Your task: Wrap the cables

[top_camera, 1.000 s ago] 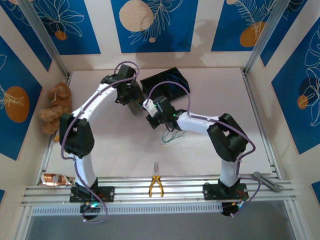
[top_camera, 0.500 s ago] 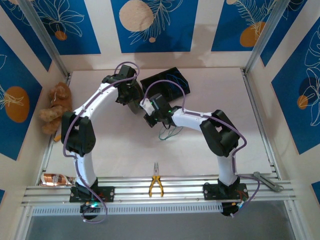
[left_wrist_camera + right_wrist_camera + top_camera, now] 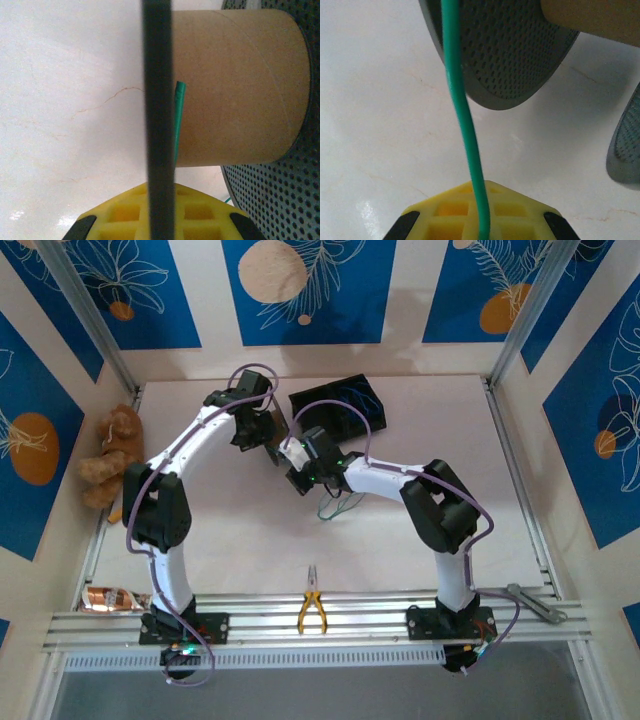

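Left gripper (image 3: 160, 227) is pressed together on the black flange of the spool (image 3: 230, 85), with a green cable (image 3: 178, 115) end lying against the cardboard core. Right gripper (image 3: 480, 226) pinches the cable, which runs toward 12 o'clock across the flange. Seen from above, slack lies on the table (image 3: 230, 530) at that gripper's 4 o'clock.

Arms bent inward, converging; left end effector (image 3: 162, 222) clamped; right end effector (image 3: 481, 225) clamped.

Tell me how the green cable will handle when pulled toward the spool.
Likely floppy: the green cable bends leaving the right gripper and trails in loose loops. Probably light, being so thin; it may slip on the smooth cardboard core of the spool.
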